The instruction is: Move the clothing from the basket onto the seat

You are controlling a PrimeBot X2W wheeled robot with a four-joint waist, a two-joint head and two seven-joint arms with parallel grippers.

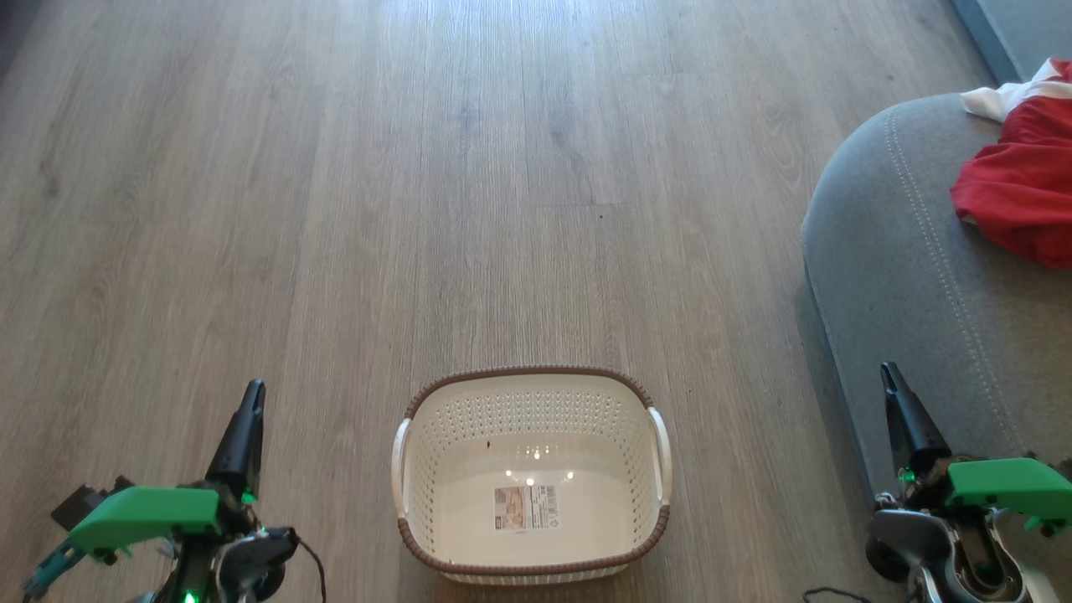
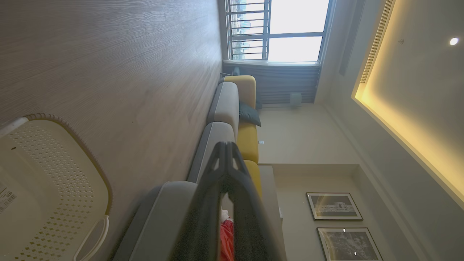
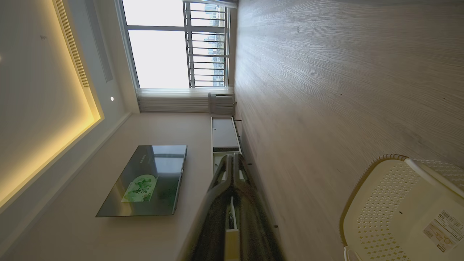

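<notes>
The cream basket point(image 1: 533, 394) with a brown rim stands on the wooden floor at bottom centre, holding nothing but its label sticker point(image 1: 526, 507). Red and white clothing point(image 1: 1017, 180) lies on the grey seat point(image 1: 896, 251) at the right edge. My left gripper point(image 1: 251, 392) is at the lower left, left of the basket, shut with nothing in it. At the lower right, over the seat's front edge, my right gripper point(image 1: 888, 373) is shut and holds nothing. The left wrist view shows the basket point(image 2: 54, 181), the seat point(image 2: 159, 217) and a strip of red clothing point(image 2: 227, 239) behind my shut fingers point(image 2: 226, 148). The right wrist view shows the basket point(image 3: 398, 206) beside my shut fingers point(image 3: 232, 159).
Wooden floor point(image 1: 419, 167) stretches ahead and to the left. A sofa with yellow cushions point(image 2: 248, 137) runs along the wall toward a window point(image 2: 286, 29). A television point(image 3: 148, 181) and a low cabinet point(image 3: 223, 134) stand on the opposite wall.
</notes>
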